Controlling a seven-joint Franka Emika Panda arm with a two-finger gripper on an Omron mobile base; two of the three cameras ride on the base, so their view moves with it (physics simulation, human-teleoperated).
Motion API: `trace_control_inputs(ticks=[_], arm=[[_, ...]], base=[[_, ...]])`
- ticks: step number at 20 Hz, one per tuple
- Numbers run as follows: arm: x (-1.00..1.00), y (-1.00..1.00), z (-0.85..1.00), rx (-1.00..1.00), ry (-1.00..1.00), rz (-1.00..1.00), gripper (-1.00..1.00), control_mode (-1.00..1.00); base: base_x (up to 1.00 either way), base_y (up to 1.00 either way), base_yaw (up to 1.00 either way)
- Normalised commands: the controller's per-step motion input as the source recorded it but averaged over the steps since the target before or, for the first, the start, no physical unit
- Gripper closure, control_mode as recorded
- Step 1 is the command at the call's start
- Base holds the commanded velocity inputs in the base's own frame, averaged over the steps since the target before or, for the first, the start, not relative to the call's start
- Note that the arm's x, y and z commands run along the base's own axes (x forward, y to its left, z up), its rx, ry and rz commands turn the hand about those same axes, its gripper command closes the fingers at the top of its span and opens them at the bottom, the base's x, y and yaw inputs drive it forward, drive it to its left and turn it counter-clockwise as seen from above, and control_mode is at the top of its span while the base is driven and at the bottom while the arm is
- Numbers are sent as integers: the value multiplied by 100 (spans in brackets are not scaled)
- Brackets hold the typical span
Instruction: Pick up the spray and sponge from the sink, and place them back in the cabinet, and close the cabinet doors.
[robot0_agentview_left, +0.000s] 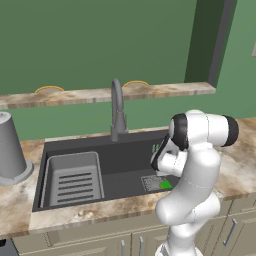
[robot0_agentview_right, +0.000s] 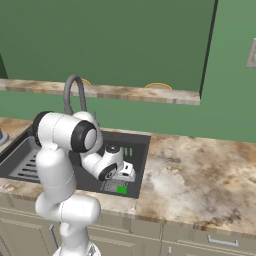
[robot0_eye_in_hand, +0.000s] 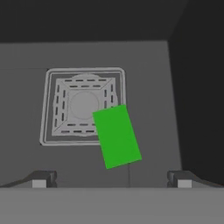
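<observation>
The sponge (robot0_eye_in_hand: 117, 136), a flat green rectangle, lies on the dark floor of the sink (robot0_agentview_left: 125, 150), overlapping a corner of the square drain grid (robot0_eye_in_hand: 83, 105). It also shows as a green patch in both base views (robot0_agentview_left: 166, 185) (robot0_agentview_right: 121, 190). My gripper (robot0_eye_in_hand: 113, 179) hangs open just above it, fingers spread wide and nothing between them; the hand reaches down into the basin (robot0_agentview_right: 123, 180). Thin green streaks (robot0_agentview_right: 128, 151) show behind the hand; I cannot tell whether they are the spray. The cabinet and the cabinet doors are in view below the counter.
A tall curved faucet (robot0_agentview_left: 117, 110) stands behind the sink, and a grey ribbed tray (robot0_agentview_left: 72, 177) fills the basin's left half. A grey cylinder (robot0_agentview_left: 10, 150) stands on the counter at left. Marbled counter (robot0_agentview_right: 200, 175) spreads to the right. Beige drawer fronts (robot0_agentview_left: 235, 230) run below.
</observation>
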Motion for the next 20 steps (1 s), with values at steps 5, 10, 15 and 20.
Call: trace_control_inputs(ticks=[5,10,15,20], arm=[[4,-3,-8,0,0,0,-100,-100],[4,-5,-9,0,0,0,-100,-100],[6,-3,-5,0,0,0,-100,-100],[9,-3,-4,0,0,0,-100,-100]], base=[[0,0,0],[0,0,0],[0,0,0],[0,0,0]])
